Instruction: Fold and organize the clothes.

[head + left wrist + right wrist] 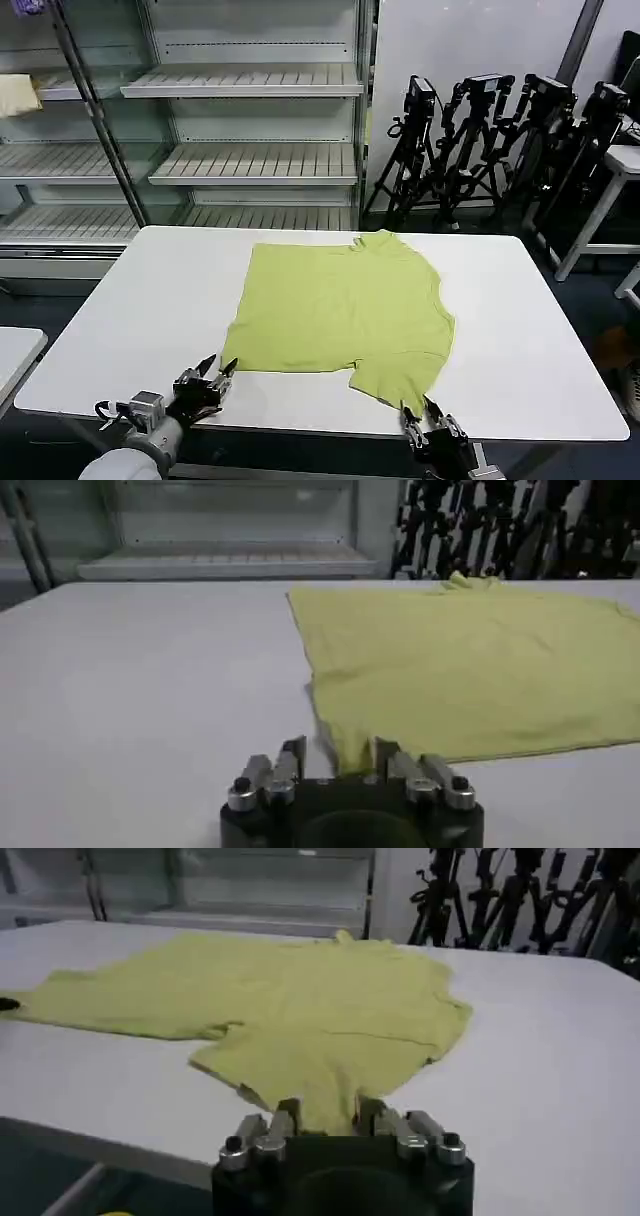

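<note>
Left gripper sits low at the near edge of the white table, its fingers spread with a clear gap between them, and the near left corner of the lime T-shirt lies right in that gap; the left wrist view has the gripper framing that corner of the T-shirt, the cloth drooping down between the two fingers, though I can't say the pads are pressing on it. Over on the other side, the right gripper is down at the near edge too, fingers apart, with the hem of the near sleeve reaching in between them; from the right wrist camera the gripper shows the sleeve of the T-shirt running straight into the gap, and again it's open around the fabric, not clamped. The shirt itself is spread flat across the middle of the table, body lying sideways, far sleeve bunched a little at the far edge, one sleeve pointing toward the robot's right arm. Behind the table stands a set of empty shelves, a pale cloth on one at the far left, and a cluster of black tripods against the wall.
</note>
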Motion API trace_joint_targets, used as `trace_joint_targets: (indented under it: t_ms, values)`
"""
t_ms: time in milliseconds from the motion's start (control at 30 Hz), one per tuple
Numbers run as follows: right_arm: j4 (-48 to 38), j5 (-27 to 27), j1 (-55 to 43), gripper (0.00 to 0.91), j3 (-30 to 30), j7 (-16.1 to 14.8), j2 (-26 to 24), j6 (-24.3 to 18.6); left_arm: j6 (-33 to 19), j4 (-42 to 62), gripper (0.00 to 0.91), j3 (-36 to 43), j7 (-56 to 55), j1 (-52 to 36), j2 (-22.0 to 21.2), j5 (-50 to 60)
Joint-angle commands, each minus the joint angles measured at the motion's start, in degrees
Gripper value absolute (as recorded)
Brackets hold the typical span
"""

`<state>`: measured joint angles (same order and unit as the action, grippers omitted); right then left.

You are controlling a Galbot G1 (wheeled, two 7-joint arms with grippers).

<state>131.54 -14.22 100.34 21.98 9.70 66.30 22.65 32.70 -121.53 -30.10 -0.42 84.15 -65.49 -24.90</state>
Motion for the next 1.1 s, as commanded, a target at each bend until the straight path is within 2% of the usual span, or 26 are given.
trace_joint_targets:
  t_ms: [33, 133, 200, 400, 700, 900, 1100]
  values:
    - [0.39, 0.14, -0.02, 0.0, -0.02, -0.39, -0.01, -1.24, 0.33, -1.79, 0.01, 0.06, 1.9, 0.04, -0.23, 0.05]
    - [1.31, 0.01, -1.23, 0.0, 0.87, -0.84, -0.1, -2.24, -0.12, -2.17, 0.01, 0.08, 2.57, -1.14, -0.53, 0.08]
    - [2.24, -1.07, -2.98, 0.0, 1.86, -0.76, -0.1, -2.92, -2.89, -1.92, 0.01, -0.08, 3.82, -2.57, -0.78, 0.23]
    - [1.22, -4.25, -10.44, 0.0, 4.04, -0.51, -0.37, -2.07, -3.34, -0.49, 0.0, 0.3, 3.88, -8.67, -2.32, -0.93]
    - [-11.07, -3.65, -29.18, 0.0, -0.14, -3.11, 0.1, -0.83, -3.96, 6.91, 0.0, 2.27, 2.9, -17.97, -3.44, -3.86]
    - [-20.31, -1.31, -37.03, 0.0, -2.73, -4.26, -0.19, -0.65, -3.76, 12.27, 0.0, 3.43, 2.7, -21.4, -3.86, -5.7]
    - [-25.57, -0.09, -40.88, 0.0, -4.3, -5.27, 0.33, -1.16, -3.9, 16.1, 0.01, 3.42, 2.9, -23.01, -4.13, -6.26]
